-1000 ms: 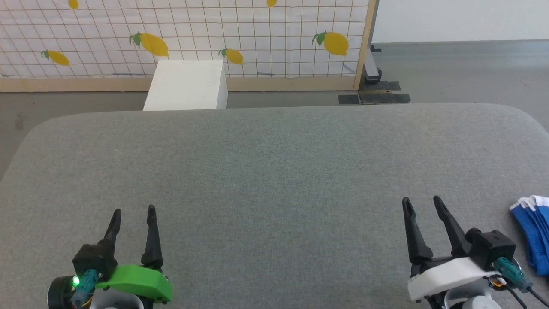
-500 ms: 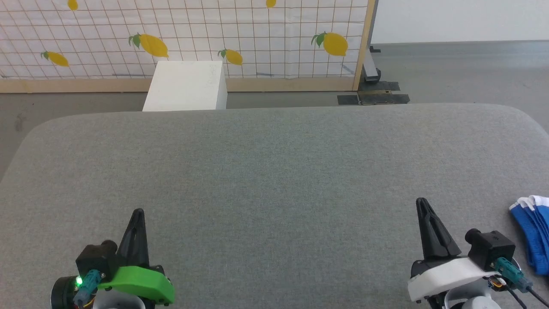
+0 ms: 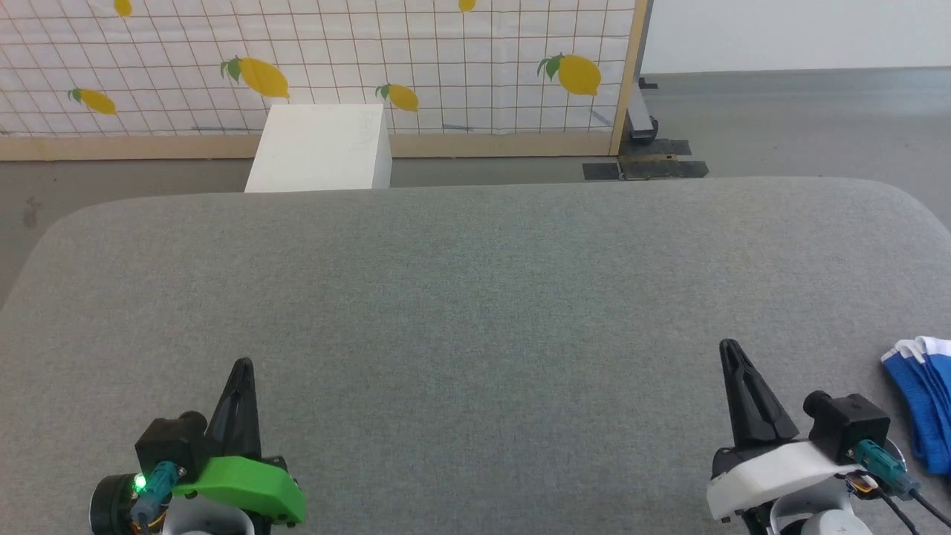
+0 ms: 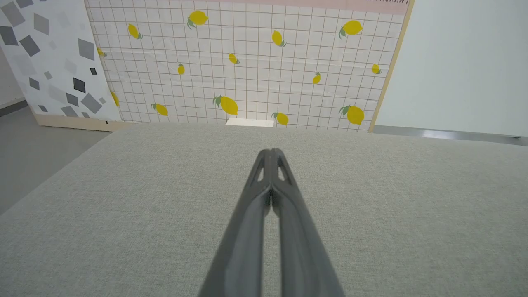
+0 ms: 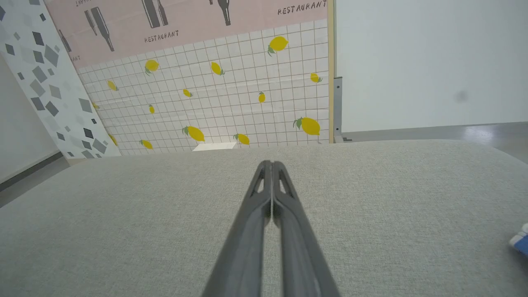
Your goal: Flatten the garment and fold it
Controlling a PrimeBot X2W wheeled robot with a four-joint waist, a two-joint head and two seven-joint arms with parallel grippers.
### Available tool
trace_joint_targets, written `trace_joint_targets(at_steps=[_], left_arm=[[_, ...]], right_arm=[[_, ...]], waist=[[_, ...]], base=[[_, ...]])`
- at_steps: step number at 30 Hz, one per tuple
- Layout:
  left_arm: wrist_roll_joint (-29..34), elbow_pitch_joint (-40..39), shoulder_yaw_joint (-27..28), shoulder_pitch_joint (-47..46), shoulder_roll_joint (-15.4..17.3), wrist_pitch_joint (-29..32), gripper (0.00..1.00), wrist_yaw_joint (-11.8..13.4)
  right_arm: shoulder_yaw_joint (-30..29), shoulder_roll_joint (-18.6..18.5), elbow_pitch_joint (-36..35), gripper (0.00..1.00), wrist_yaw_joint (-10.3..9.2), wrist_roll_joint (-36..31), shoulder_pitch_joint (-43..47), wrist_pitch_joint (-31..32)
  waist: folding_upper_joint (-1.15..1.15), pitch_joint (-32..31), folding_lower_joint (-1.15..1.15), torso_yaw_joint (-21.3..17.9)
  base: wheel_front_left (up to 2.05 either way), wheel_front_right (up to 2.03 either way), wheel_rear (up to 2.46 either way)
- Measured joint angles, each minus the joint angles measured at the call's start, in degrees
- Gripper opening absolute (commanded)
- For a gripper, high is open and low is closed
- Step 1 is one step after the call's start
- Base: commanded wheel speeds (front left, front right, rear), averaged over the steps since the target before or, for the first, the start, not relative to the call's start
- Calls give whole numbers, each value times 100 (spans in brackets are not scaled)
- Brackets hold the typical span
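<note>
The garment point(image 3: 925, 401), royal-blue fabric with white trim, lies bunched at the right edge of the grey table point(image 3: 475, 297), partly cut off by the head view's border. A small corner of the garment point(image 5: 520, 242) peeks in at the right edge of the right wrist view. My right gripper point(image 3: 729, 348) stands shut and holds nothing, a short way to the left of the garment; its closed tips point(image 5: 272, 163) point over bare cloth. At the lower left my left gripper point(image 3: 242, 364) is shut too, holding nothing, far from the garment, fingers point(image 4: 271, 151) pressed together.
A white box point(image 3: 321, 148) stands on the floor beyond the table's far edge. Behind it rises a lemon-patterned panel point(image 3: 319, 59) with a wooden frame. Grey floor point(image 3: 802, 126) lies to the right of it.
Both grippers have closed: a second ago their fingers stood apart, now each pair is pressed together. The arms and the garment have stayed where they were.
</note>
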Motion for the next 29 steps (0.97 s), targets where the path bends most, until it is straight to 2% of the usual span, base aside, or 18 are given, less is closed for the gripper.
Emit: trace_joint_targets(at_steps=[29], left_arm=[[300, -254, -9, 0, -121, 369, 0, 27]], right_arm=[[-38, 0, -304, 0, 0, -298, 0, 354]], waist=[[0, 33, 0, -36]], base=[[0, 0, 0]])
